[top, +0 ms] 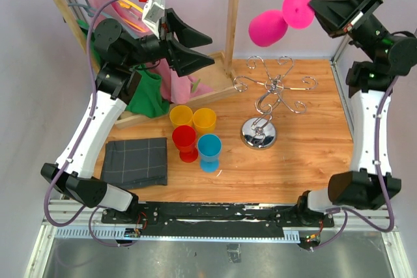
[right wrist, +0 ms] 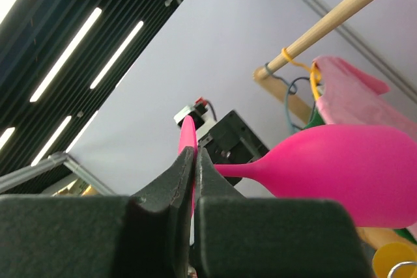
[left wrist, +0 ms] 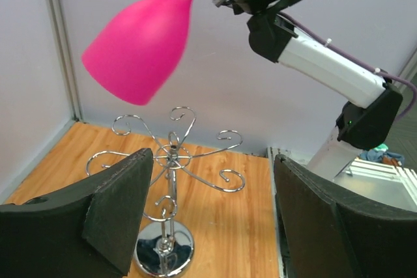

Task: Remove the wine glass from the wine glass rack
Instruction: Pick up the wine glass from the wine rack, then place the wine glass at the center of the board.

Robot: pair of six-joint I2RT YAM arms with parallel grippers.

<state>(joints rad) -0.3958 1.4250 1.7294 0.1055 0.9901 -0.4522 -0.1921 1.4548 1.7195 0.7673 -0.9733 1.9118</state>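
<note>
Right claw (top: 312,6) is clenched on the flat round foot of the pink plastic wine glass (top: 268,27), its two fingers (right wrist: 171,183) pressed together with the thin pink disc edge-on between them. It holds the glass aloft on its side, bowl pointing left. The glass is clear of every hook, above the far part of the chrome wire wine glass rack (top: 270,89).

No glass hangs on the rack's curled arms. Its round mirrored base (top: 258,133) stands on the wooden table (top: 306,154), right of centre.

Left claw (top: 207,47) is released, jaws spread wide and holding nothing. It is raised over the far left of the table and faces the rack and the glass.

Just left of the rack's base stand four plastic cups close together: two yellow cups (top: 181,115), a red cup (top: 184,141) and a blue cup (top: 209,151). A dark grey folded cloth (top: 137,161) lies flat at the near left. At the far left stands a wooden clothes rack (top: 231,17) hung with pink and green garments.
</note>
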